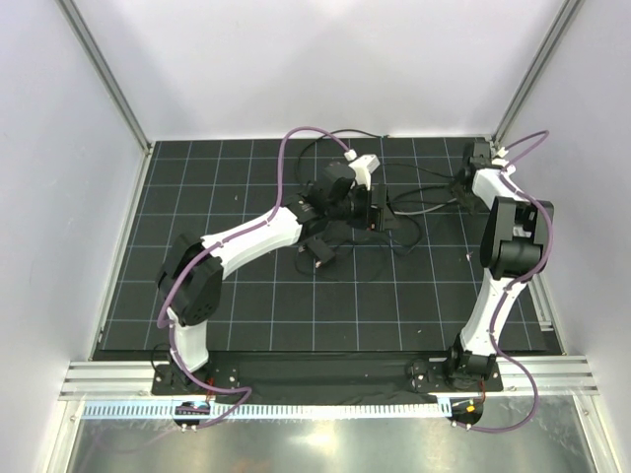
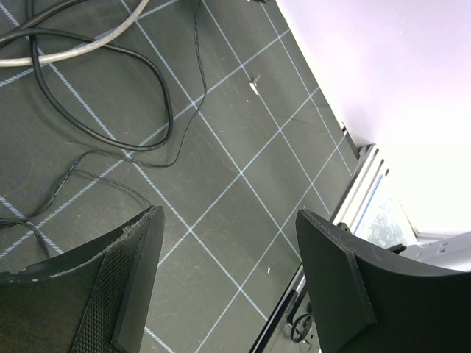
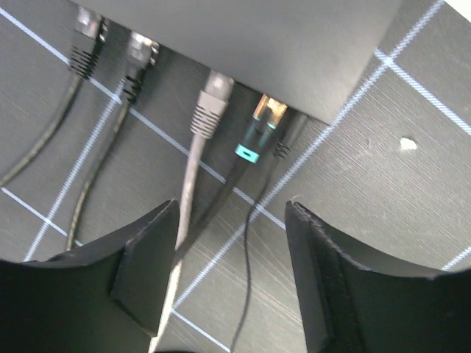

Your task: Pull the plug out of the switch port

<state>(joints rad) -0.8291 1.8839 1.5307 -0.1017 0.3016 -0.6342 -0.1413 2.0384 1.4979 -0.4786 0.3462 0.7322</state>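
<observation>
Starting at the left: my left arm (image 1: 251, 235) reaches out over the middle of the counter (image 1: 256, 315). On its wrist camera the left end effector (image 2: 229, 219) is spread wide with nothing between the fingers, just gridded mat underneath. Up and to the left of it, a grey cable (image 2: 73, 53) crosses the mat next to a black cable loop (image 2: 171, 118).

Moving right: my right arm (image 1: 493, 296) stretches to the far right corner of the counter. On its wrist camera the right end effector (image 3: 232, 220) is well open and gripping nothing, poised just short of the switch box (image 3: 280, 37). The switch port row (image 3: 243, 87) runs along the box edge that faces me, and every socket I can see has a plug in it. From left to right I count two black-cabled plugs (image 3: 85, 29), then a grey plug (image 3: 212, 103), then a teal-tabbed plug (image 3: 257, 136) with a thin black lead right beside it. All look fully seated. The grey plug's cable runs down close along one finger, and the teal-tabbed plug lines up with the gap between the fingers. I can't tell which socket is the target.
</observation>
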